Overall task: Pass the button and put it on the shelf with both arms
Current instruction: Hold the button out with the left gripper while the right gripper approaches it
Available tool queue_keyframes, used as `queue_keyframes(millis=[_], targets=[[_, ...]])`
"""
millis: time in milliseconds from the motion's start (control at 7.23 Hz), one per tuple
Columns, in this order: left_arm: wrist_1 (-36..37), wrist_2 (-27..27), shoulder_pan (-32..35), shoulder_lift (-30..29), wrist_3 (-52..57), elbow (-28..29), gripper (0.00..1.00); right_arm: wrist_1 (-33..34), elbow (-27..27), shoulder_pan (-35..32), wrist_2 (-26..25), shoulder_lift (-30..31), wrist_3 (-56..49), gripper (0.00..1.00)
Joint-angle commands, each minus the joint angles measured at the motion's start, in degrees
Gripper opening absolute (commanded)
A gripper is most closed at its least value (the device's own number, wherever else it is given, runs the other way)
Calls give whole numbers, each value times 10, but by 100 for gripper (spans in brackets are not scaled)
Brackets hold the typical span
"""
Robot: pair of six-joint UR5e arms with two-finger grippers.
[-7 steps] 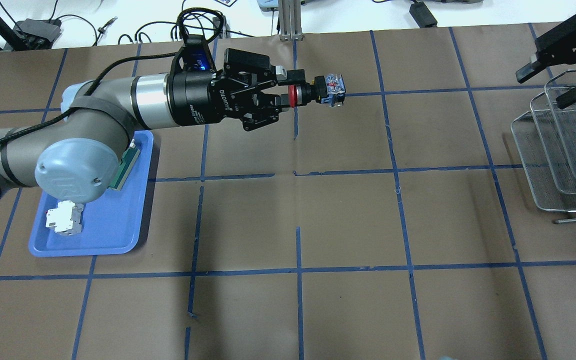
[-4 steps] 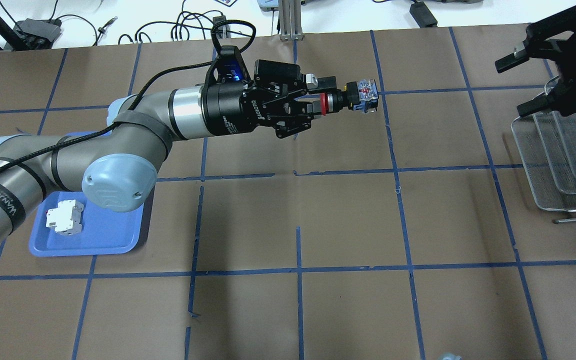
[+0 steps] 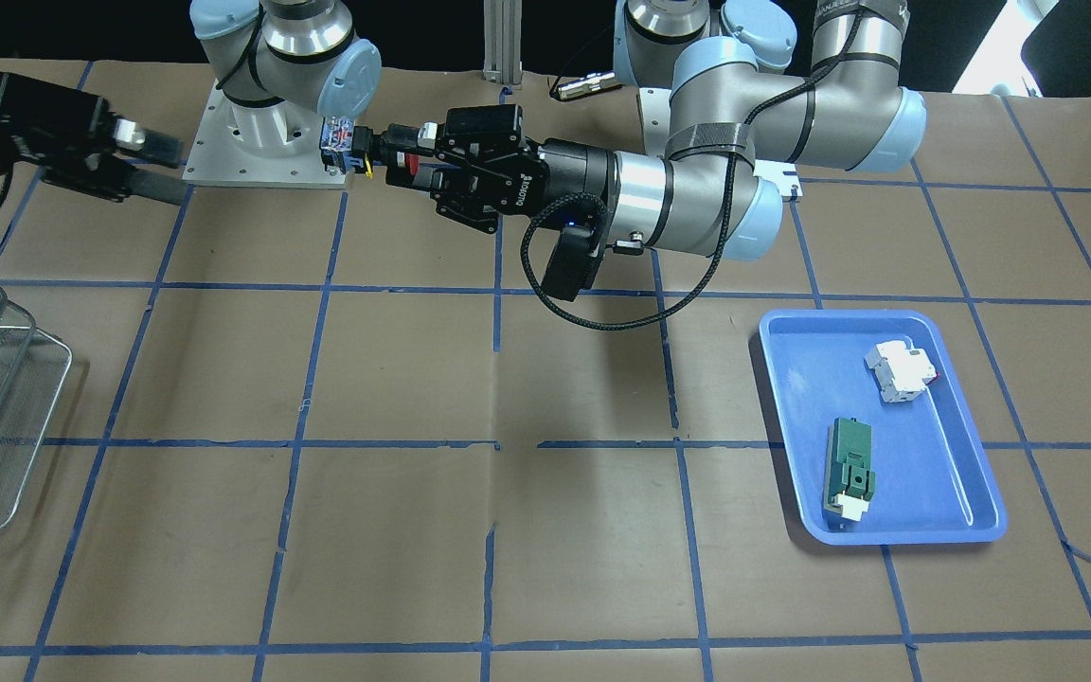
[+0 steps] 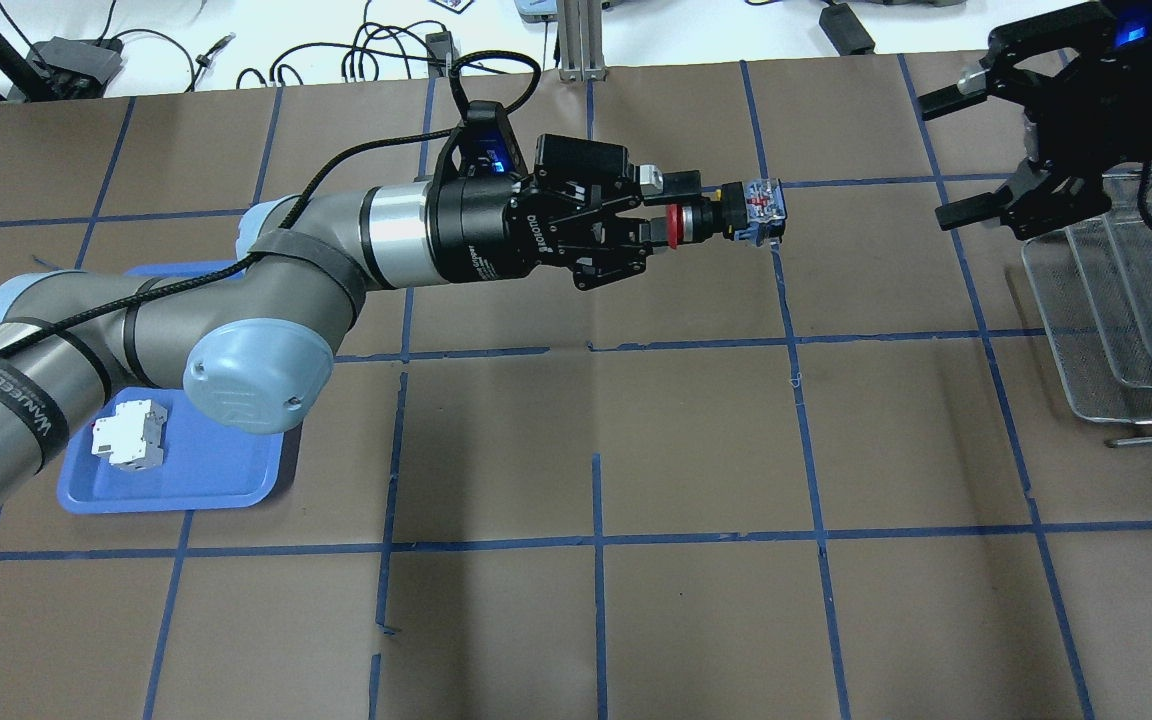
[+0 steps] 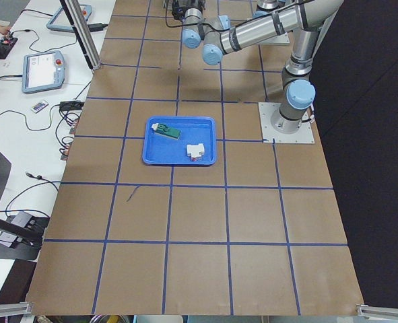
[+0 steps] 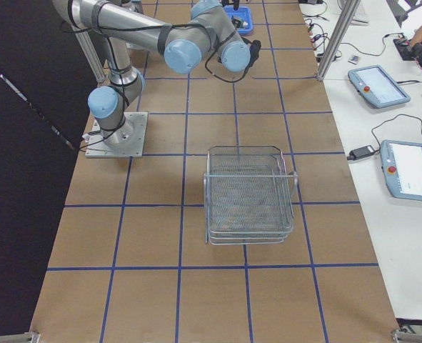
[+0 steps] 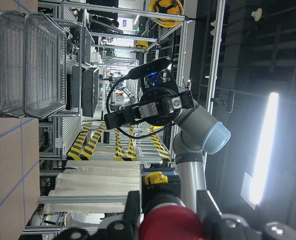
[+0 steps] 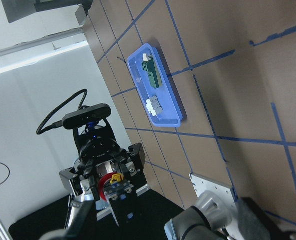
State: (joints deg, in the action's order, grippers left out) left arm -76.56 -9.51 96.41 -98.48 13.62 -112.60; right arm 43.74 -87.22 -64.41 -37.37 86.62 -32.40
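Bright, even; wrist-cam foregrnd prob. blurry.

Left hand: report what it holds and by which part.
The left hand grips the button by its red cap, body pointing toward the open, empty right hand.

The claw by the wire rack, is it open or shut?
Open. The right gripper has its two fingers spread wide apart, with nothing held between them.

open lane of air above the surface (image 4: 696,430) between the button (image 4: 736,211), held out by the left end effector (image 4: 669,208), and the right end effector (image 4: 948,155), its fingers spread wide and facing it. the shelf (image 4: 1116,330) sits low, just beside the right one; the blue tray (image 4: 206,480) lies well back under the left arm (image 4: 236,300).
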Motion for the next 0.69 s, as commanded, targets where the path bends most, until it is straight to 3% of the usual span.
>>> queue_keyframes(millis=[0,415,553], targets=[[13,0,1,-10,-1,1,0,-4,-18,-62,12,12,-6,100],[13,0,1,-12,-1,2,0,3,-46,-67,21,24,-5,100],[13,0,2,-10,-1,2,0,3,-47,-69,59,24,-6,100]])
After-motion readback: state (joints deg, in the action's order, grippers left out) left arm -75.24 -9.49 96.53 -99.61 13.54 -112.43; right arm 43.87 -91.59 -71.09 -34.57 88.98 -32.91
